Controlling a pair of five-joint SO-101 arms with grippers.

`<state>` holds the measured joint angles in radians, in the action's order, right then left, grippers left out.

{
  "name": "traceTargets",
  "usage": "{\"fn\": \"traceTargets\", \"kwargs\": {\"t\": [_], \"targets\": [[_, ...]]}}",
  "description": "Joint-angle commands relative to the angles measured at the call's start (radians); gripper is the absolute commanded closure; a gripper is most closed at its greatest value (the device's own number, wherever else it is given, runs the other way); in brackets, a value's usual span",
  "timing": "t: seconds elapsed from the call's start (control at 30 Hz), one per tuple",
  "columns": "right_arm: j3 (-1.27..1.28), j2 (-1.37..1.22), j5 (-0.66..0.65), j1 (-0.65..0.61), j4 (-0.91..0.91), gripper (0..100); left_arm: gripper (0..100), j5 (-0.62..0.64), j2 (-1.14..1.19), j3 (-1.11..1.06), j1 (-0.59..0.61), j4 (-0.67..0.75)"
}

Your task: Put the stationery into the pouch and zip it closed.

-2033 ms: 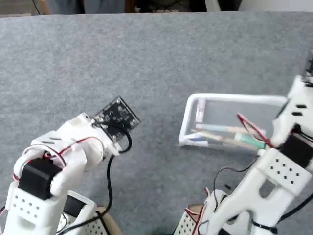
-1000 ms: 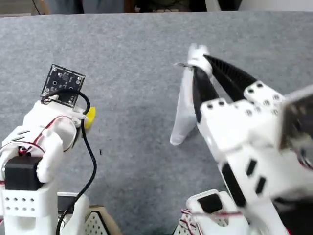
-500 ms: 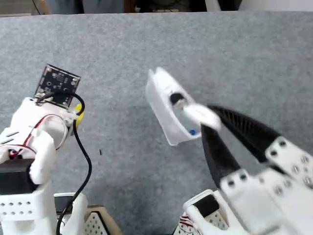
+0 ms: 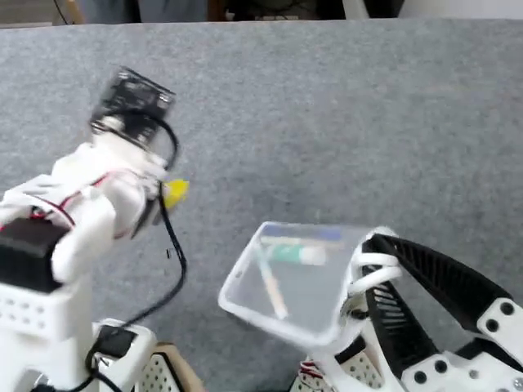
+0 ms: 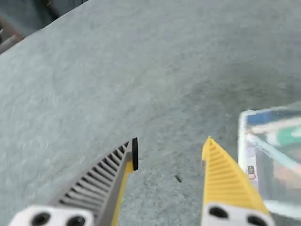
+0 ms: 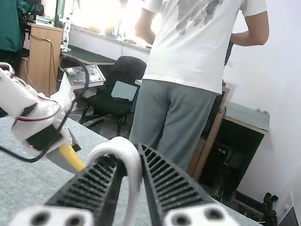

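— How do the right gripper's jaws stand?
— The right gripper (image 6: 130, 153) has its black fingers (image 6: 164, 179) drawn close together, clamped on a white loop (image 6: 123, 155) at the edge of the pouch (image 4: 315, 296).
— And where is the pouch?
— It is clear with a white rim. It hangs out sideways from those jaws at the near side of the table (image 4: 343, 106), its flat face turned up toward the overhead camera. It looks raised, but I cannot tell whether its far corner touches the table.
— What is inside?
— Pens (image 4: 288, 255): a green and white one, a blue one along the far edge, and a pale stick (image 4: 272, 292) angled toward the near side.
— The left gripper?
— The left gripper (image 5: 171, 147) is spread wide, with one grey ribbed finger (image 5: 101, 181) and one yellow finger (image 5: 225, 181). Grey table shows between them. It sits to the left of the pouch, near it but apart. A small dark speck (image 5: 178, 178) lies on the table below the gap.
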<state>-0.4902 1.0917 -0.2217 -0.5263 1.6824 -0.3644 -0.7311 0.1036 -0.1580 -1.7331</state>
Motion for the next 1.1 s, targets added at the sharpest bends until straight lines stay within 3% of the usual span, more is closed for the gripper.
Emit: {"fn": "traceTargets", "kwargs": {"t": [0.0, 0.17, 0.37, 0.83, 1.07], "targets": [[-0.018, -0.018, -0.008, 0.041, -0.002, 98.6, 76, -0.048, 0.003, 0.105, -0.007, -0.029], [-0.018, -0.042, -0.009, 0.054, -0.014, 98.6, 76, -0.071, 0.003, 0.021, 0.007, -0.029], [0.018, -0.093, -0.074, 0.054, -0.153, 98.6, 76, -0.057, -0.041, -0.157, -0.163, -0.026], [0.259, -0.107, -0.081, 0.169, -0.399, 98.6, 73, 0.232, -0.046, -0.234, -0.449, -0.025], [0.403, -0.11, -0.083, 0.232, -0.572, 98.6, 69, 0.284, -0.055, -0.361, -0.479, 0.015]]}}
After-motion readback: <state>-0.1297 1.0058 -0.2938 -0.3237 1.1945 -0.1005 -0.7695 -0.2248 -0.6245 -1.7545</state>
